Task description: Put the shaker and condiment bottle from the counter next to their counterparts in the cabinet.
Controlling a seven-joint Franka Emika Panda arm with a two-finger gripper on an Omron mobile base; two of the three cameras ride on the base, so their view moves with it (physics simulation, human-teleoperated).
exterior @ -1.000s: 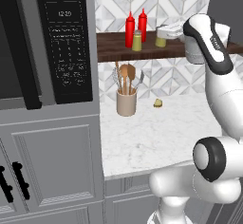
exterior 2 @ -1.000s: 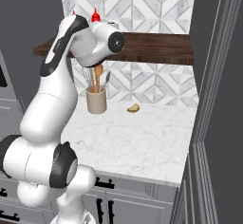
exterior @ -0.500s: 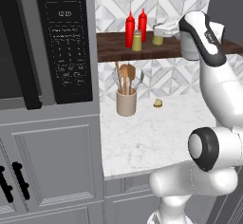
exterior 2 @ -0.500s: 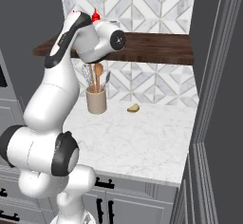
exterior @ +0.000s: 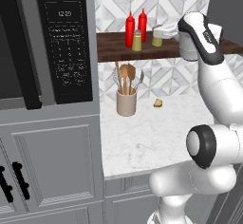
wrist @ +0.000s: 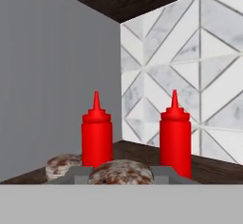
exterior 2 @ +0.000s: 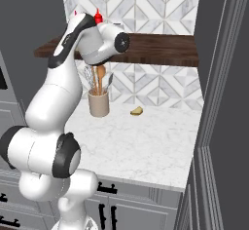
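Observation:
Two red squeeze bottles [exterior: 129,29] [exterior: 142,24] stand side by side on the dark wooden shelf [exterior: 114,52]. An olive-yellow shaker [exterior: 137,42] stands in front of them. A second shaker [exterior: 157,40] is just to its right on the shelf, and my gripper [exterior: 160,31] is shut on it. In the hand view its speckled grey cap [wrist: 122,170] sits between my fingertips, with my gripper [wrist: 121,173] facing both bottles [wrist: 97,135] [wrist: 175,135]. The other shaker's cap [wrist: 63,165] lies low at the left. The white marble counter [exterior: 156,128] is below.
A beige utensil crock [exterior: 126,102] [exterior 2: 98,105] and a small yellowish scrap [exterior: 158,103] [exterior 2: 136,110] are on the counter under the shelf. A black microwave [exterior: 66,42] borders the shelf on the left. A grey wall panel [exterior 2: 219,102] closes the right side.
My hand has moved left along the shelf with the shaker, closer to the red bottles and the other shaker.

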